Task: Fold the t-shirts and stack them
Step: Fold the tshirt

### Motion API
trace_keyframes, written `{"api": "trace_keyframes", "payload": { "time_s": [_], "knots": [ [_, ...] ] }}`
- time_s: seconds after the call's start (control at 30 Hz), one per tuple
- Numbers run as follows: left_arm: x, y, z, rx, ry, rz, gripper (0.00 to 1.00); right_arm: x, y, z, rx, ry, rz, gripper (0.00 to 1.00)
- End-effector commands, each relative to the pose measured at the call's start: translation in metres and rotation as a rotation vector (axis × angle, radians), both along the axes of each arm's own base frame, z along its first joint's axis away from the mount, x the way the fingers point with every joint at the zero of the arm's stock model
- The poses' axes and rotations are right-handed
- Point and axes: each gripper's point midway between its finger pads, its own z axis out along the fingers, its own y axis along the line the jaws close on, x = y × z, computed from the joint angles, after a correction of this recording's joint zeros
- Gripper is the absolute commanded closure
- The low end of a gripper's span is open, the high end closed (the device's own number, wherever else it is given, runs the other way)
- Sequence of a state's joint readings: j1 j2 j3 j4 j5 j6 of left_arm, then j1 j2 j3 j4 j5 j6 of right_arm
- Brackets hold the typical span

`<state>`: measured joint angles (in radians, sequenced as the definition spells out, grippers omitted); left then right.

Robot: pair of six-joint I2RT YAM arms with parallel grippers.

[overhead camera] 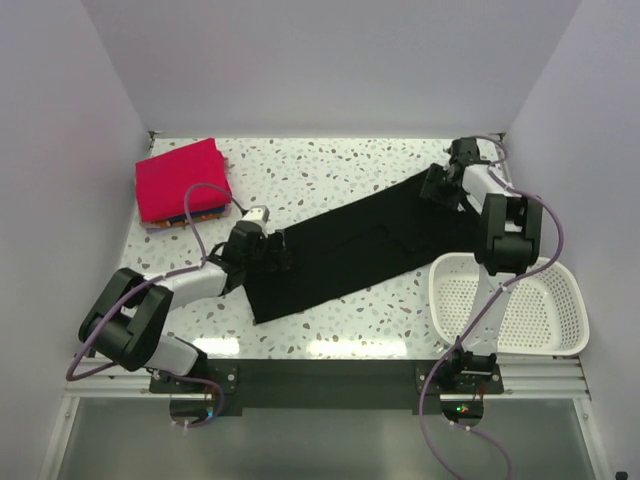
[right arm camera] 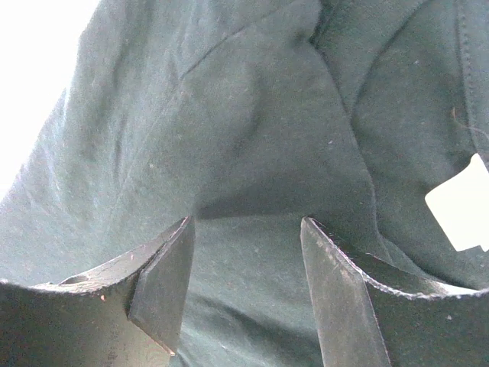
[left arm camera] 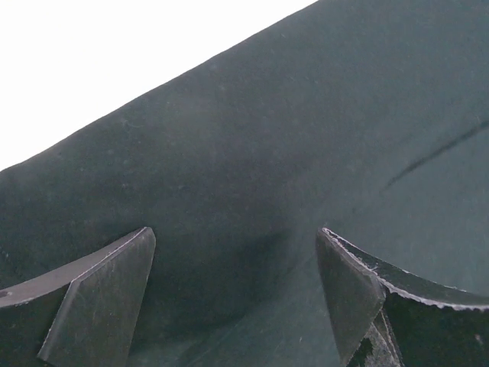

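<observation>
Across the middle of the table (overhead camera: 330, 165) lies the black t-shirt (overhead camera: 350, 250), stretched out as a long slanted band from near-left to far-right. It looks already narrowed lengthwise, sleeves not showing, flat with a few light creases.

Far-left corner: folded red t-shirt (overhead camera: 183, 180) sits on top of the coloured shirts (overhead camera: 166, 224), only their edges showing. That's the stack. White mesh basket (overhead camera: 555, 300) sits near-right, nothing seen in it.

Left tool (overhead camera: 278, 252) is at the band's near-left end, jaws spread wide, right over the cloth. Its wrist view shows only black fabric between the fingers, nothing pinched. Right tool (overhead camera: 437, 185) is at the far-right end, jaws apart but narrower. Its wrist view shows a raised ridge of cloth just past the fingertips and a white tag (right arm camera: 458, 202) to one side, so this is likely the collar end. Not clamped that I can see.

Step, my read: both tools are pressing on opposite ends to turn the shirt on the table.

Next move calls for both tools to keep turning the flat shirt. One end then goes up and over onto the other with edges lined up. The folded bundle goes onto the red one. Risk: grabbing only the top layer would undo the lengthwise fold.
</observation>
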<state>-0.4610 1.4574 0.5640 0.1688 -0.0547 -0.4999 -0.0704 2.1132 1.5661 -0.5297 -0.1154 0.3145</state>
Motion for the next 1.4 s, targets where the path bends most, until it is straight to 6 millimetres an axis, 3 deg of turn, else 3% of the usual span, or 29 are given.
{"api": "trace_keyframes", "payload": {
  "time_s": [0.0, 0.07, 0.13, 0.17, 0.2, 0.23, 0.37, 0.4, 0.43, 0.57, 0.7, 0.77, 0.83, 0.87, 0.93, 0.97, 1.03, 1.07, 1.1, 1.13, 1.17, 1.27, 1.37],
  "knots": [
    [-0.049, 0.014, -0.035, 0.045, 0.180, 0.005, 0.09, 0.009, -0.002, -0.032, -0.007, 0.055, 0.003, 0.38],
    [-0.061, 0.011, -0.037, 0.037, 0.202, -0.005, 0.09, 0.016, 0.000, -0.040, -0.003, 0.068, 0.004, 0.38],
    [-0.076, 0.009, -0.044, 0.023, 0.236, -0.009, 0.09, 0.032, 0.004, -0.033, 0.007, 0.035, 0.006, 0.38],
    [-0.083, 0.003, -0.044, 0.014, 0.244, -0.028, 0.09, 0.035, 0.006, -0.041, 0.012, 0.045, 0.006, 0.38],
    [-0.088, 0.001, -0.046, 0.001, 0.258, -0.025, 0.09, 0.046, 0.012, -0.033, 0.020, 0.023, 0.013, 0.38],
    [-0.101, -0.006, -0.050, -0.009, 0.282, -0.060, 0.09, 0.051, 0.016, -0.034, 0.025, 0.020, 0.020, 0.38],
    [-0.122, -0.024, -0.052, -0.037, 0.303, -0.102, 0.09, 0.070, 0.035, -0.029, 0.045, 0.002, 0.040, 0.37],
    [-0.126, -0.027, -0.051, -0.046, 0.312, -0.102, 0.09, 0.073, 0.059, -0.027, 0.048, -0.008, 0.077, 0.37],
    [-0.128, -0.031, -0.049, -0.048, 0.309, -0.114, 0.09, 0.076, 0.066, -0.025, 0.049, -0.017, 0.085, 0.37],
    [-0.126, -0.039, -0.027, -0.070, 0.277, -0.123, 0.09, 0.088, 0.088, -0.011, 0.060, -0.060, 0.103, 0.37],
    [-0.121, -0.046, 0.002, -0.102, 0.238, -0.132, 0.09, 0.100, 0.099, 0.022, 0.070, -0.143, 0.112, 0.34],
    [-0.110, -0.049, 0.026, -0.126, 0.174, -0.116, 0.08, 0.104, 0.099, 0.054, 0.072, -0.209, 0.115, 0.32],
    [-0.100, -0.049, 0.046, -0.123, 0.124, -0.097, 0.07, 0.100, 0.098, 0.068, 0.064, -0.246, 0.124, 0.30],
    [-0.097, -0.048, 0.056, -0.128, 0.098, -0.093, 0.05, 0.099, 0.096, 0.099, 0.063, -0.303, 0.124, 0.29],
    [-0.089, -0.048, 0.068, -0.117, 0.059, -0.088, 0.05, 0.090, 0.094, 0.115, 0.050, -0.339, 0.130, 0.26],
    [-0.089, -0.047, 0.068, -0.109, 0.056, -0.092, 0.04, 0.085, 0.093, 0.141, 0.047, -0.385, 0.133, 0.25],
    [-0.090, -0.049, 0.063, -0.092, 0.064, -0.123, 0.04, 0.069, 0.091, 0.146, 0.036, -0.389, 0.139, 0.17],
    [-0.093, -0.049, 0.053, -0.072, 0.091, -0.139, 0.04, 0.059, 0.089, 0.138, 0.029, -0.362, 0.137, 0.15],
    [-0.097, -0.052, 0.047, -0.064, 0.112, -0.169, 0.04, 0.049, 0.085, 0.151, 0.018, -0.376, 0.132, 0.15],
    [-0.101, -0.051, 0.035, -0.048, 0.145, -0.179, 0.04, 0.042, 0.084, 0.150, 0.016, -0.368, 0.134, 0.15],
    [-0.103, -0.051, 0.030, -0.043, 0.156, -0.188, 0.04, 0.030, 0.083, 0.137, 0.014, -0.330, 0.136, 0.15],
    [-0.106, -0.052, 0.019, -0.034, 0.173, -0.213, 0.04, 0.011, 0.082, 0.129, 0.016, -0.305, 0.142, 0.15],
    [-0.110, -0.056, 0.010, -0.030, 0.190, -0.252, 0.04, -0.009, 0.084, 0.100, 0.035, -0.235, 0.150, 0.15]
  ]
}}
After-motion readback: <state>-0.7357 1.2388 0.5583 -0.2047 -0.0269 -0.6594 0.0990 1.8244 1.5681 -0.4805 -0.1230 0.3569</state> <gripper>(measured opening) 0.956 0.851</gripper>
